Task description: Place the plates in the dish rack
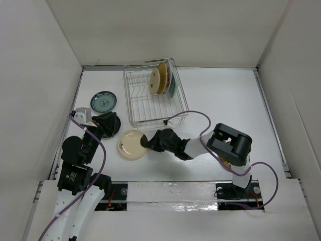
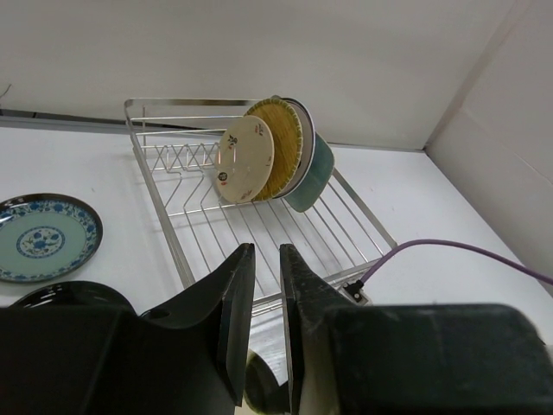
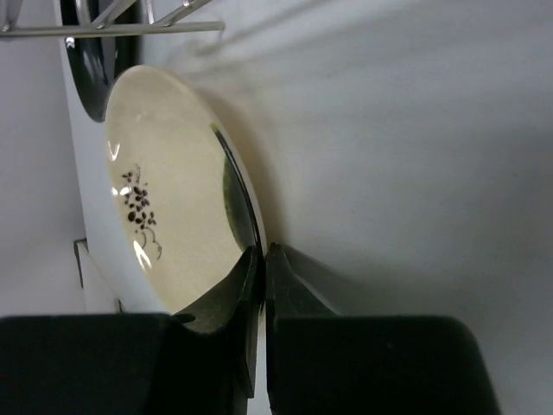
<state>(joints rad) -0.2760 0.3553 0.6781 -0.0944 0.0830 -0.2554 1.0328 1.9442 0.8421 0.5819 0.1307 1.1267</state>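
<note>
Nearest the arm bases, the right end effector (image 3: 262,257) is clamped shut on the rim of the cream plate (image 1: 129,145). That plate sits on the table (image 1: 225,100) just in front of the dish rack (image 1: 145,105). The right wrist view gives what the top view cannot: a small dark flower sprig on the plate's face, and the 2 fingers pinching its edge.

Over on the left, the left end effector (image 2: 266,259) hangs over the black plate (image 2: 60,294). Its fingers are parted by a narrow gap with nothing between them. Just beyond is the blue-patterned plate (image 1: 103,101), flat on the table beside the rack's left side.

Further back, the rack's near rows are bare wire. The loaded dishes stand on edge, packed together at its far right corner. The left wrist view separates them: a cream dish with dark marks (image 2: 244,160) in front, a woven yellow one (image 2: 285,138) behind it, then a pale rim, then a pale green dish (image 2: 314,173).
</note>
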